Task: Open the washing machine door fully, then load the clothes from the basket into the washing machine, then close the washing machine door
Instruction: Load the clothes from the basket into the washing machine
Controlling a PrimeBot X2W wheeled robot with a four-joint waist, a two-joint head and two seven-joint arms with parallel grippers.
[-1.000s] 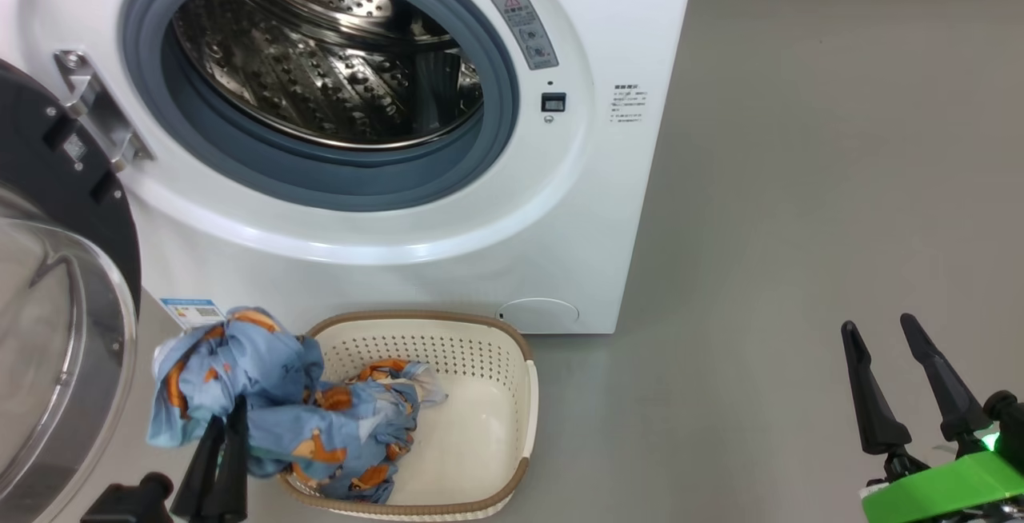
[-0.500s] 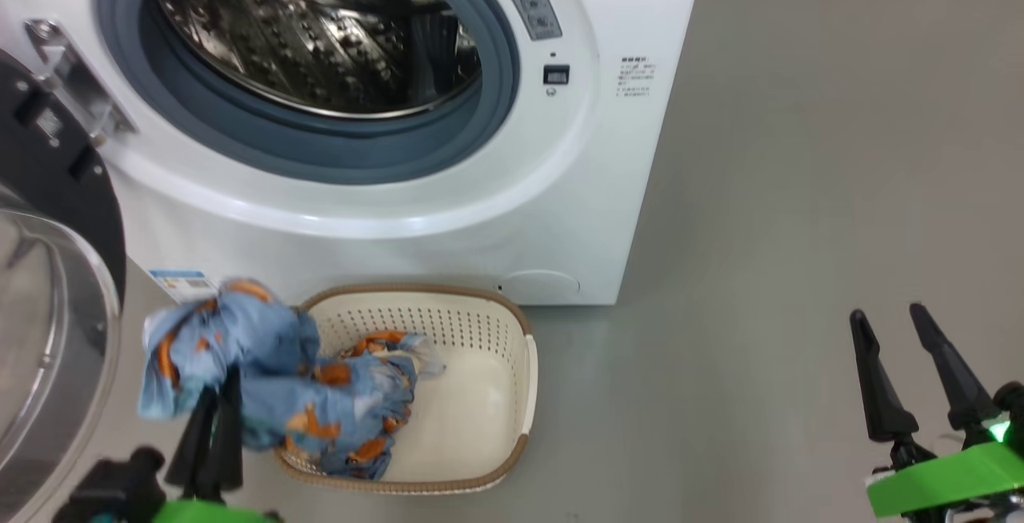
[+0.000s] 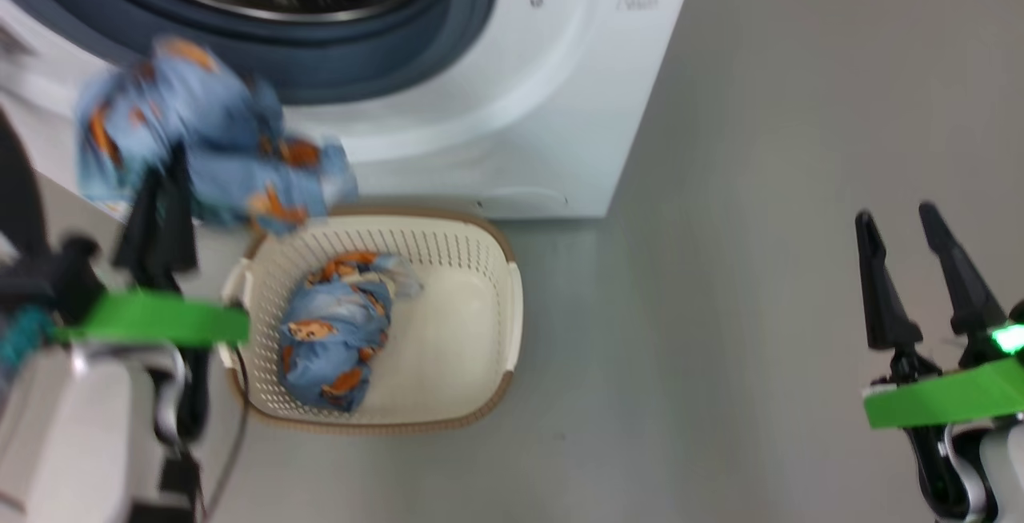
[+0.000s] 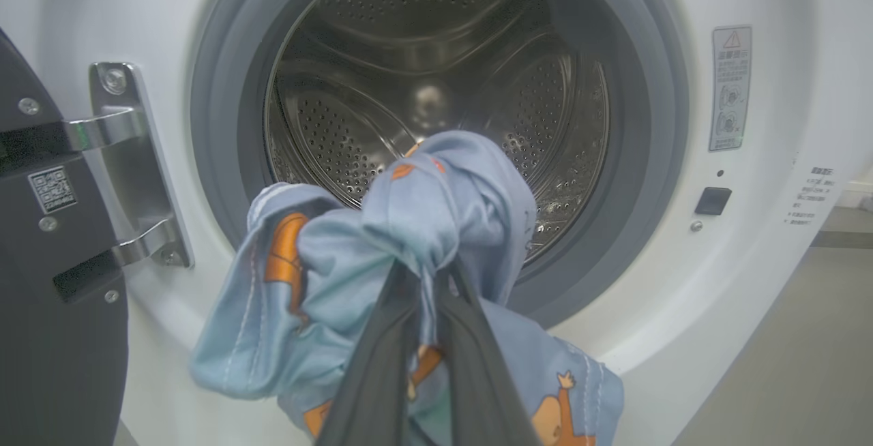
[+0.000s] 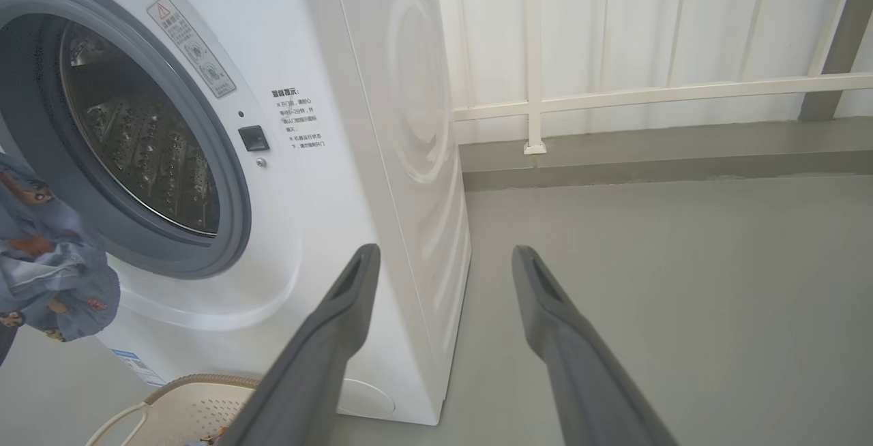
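Front-loading washing machine (image 3: 560,107) with its washing machine door (image 4: 48,337) swung open to the left on a steel hinge (image 4: 129,166); the black inner face of the door carries a small white QR-code label (image 4: 49,189), its print too fine to read. To the right of the grey-blue gasket (image 4: 641,159) sits a tall grey warning sticker (image 4: 731,88) headed by a red triangle with an exclamation mark, with pictograms below; under it lies a dark square latch socket (image 4: 713,200). Further right is a short block of dark printed text (image 5: 298,119), not legible at this size, and a blue label (image 5: 140,367) marks the lower front corner. The left tool (image 4: 426,275) has its fingers drawn together, clamped on one garment (image 3: 200,147) of the clothes, light blue with orange figures, which hangs in front of the lower lip of the opening, outside the perforated steel drum (image 4: 423,91). The second garment (image 3: 332,331) lies bunched in the left half of the basket (image 3: 512,307), which stands on the floor just before the machine's base; the basket's right half is bare. The right tool (image 3: 896,215) hangs well to the right with its fingers spread apart, holding nothing, over open grey floor (image 3: 760,307) beside the machine's right edge. In the right wrist view, that floor runs back to a white panelled wall (image 5: 648,37).
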